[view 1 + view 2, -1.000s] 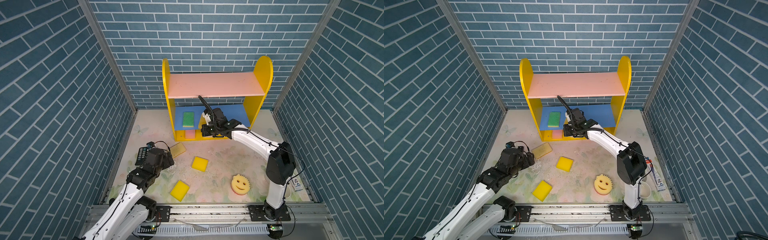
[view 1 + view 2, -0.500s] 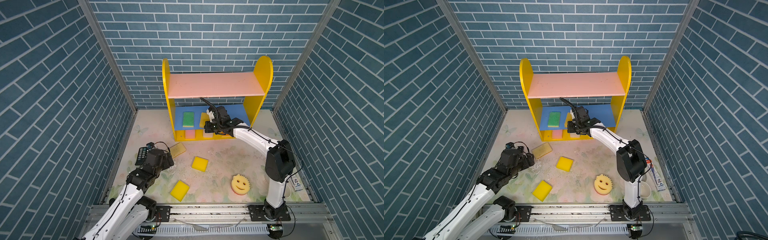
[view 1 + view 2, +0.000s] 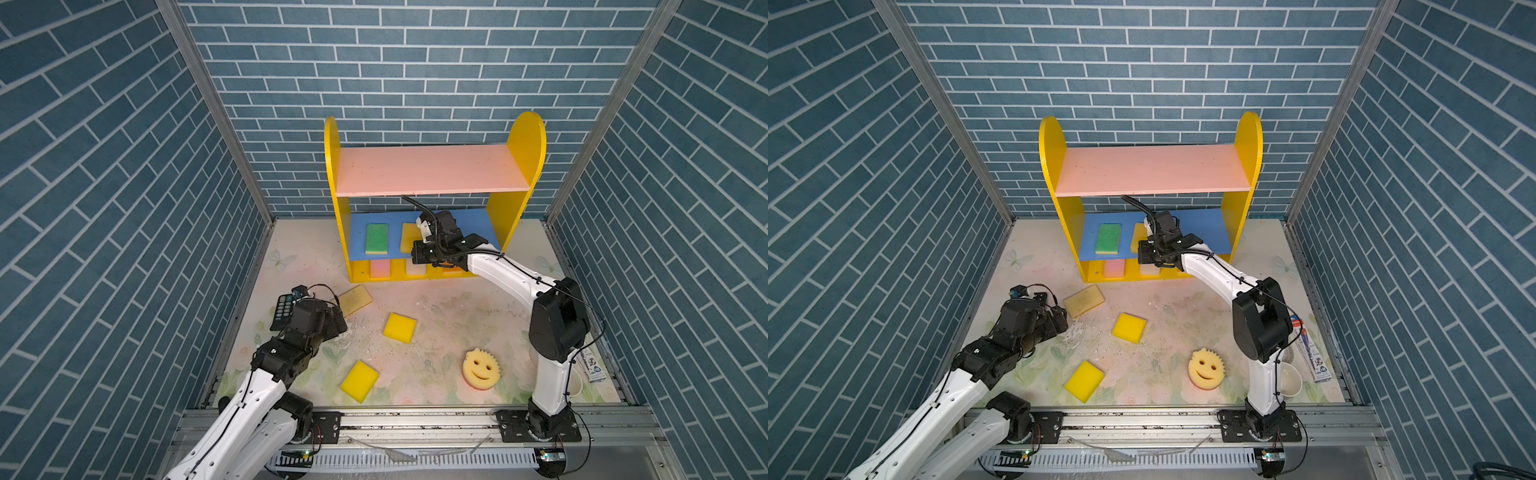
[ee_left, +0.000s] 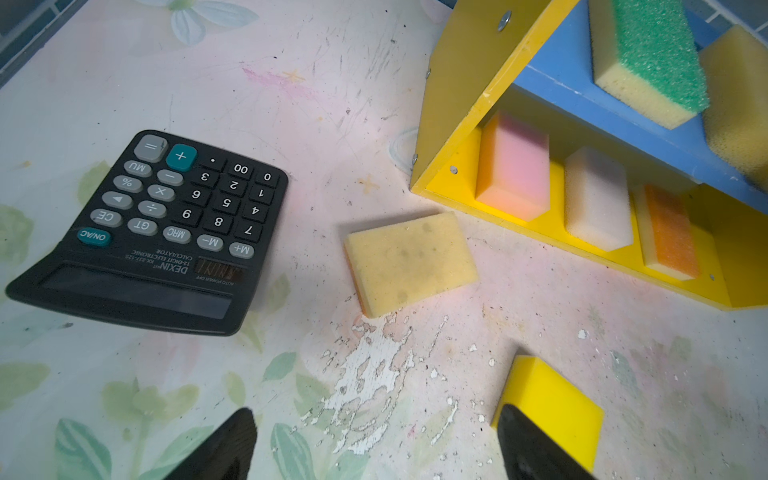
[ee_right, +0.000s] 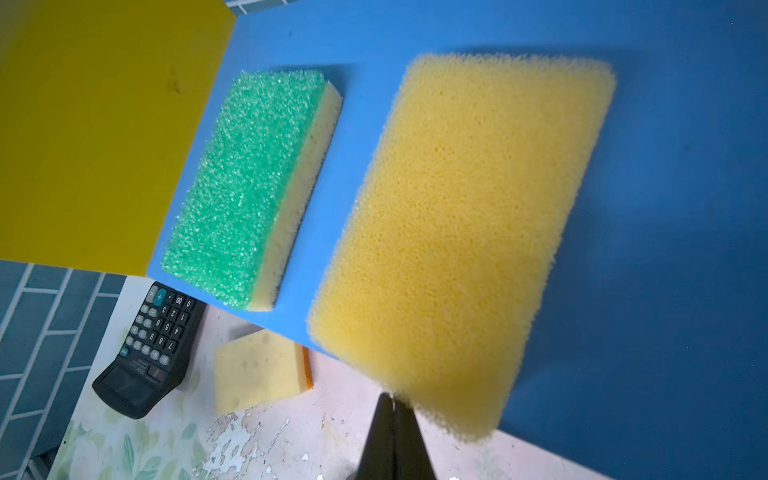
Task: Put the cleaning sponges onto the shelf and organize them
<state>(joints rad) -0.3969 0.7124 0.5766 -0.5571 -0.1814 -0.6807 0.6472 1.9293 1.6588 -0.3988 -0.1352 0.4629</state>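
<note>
The shelf (image 3: 428, 170) (image 3: 1154, 168) stands at the back. A green sponge (image 3: 377, 238) (image 5: 249, 187) and a yellow-tan sponge (image 3: 408, 237) (image 5: 457, 232) lie on its blue board. Pink (image 4: 515, 166), whitish (image 4: 596, 199) and orange (image 4: 669, 232) sponges stand on the base. My right gripper (image 3: 417, 250) (image 5: 390, 405) is shut, its tip against the yellow-tan sponge's overhanging front edge. My left gripper (image 3: 332, 320) (image 4: 380, 444) hangs open over the floor near a tan sponge (image 3: 353, 300) (image 4: 409, 262). Two yellow sponges (image 3: 400, 328) (image 3: 359, 381) and a smiley sponge (image 3: 481, 369) lie on the floor.
A black calculator (image 3: 282, 309) (image 4: 166, 224) lies at the left wall beside my left gripper. A white cup (image 3: 1289, 382) and a printed packet (image 3: 1312, 353) sit by the right arm's base. Brick walls close in three sides.
My right gripper has moved slightly right along the shelf front at the blue board, where the yellow-tan sponge still lies. The left arm has not moved.
</note>
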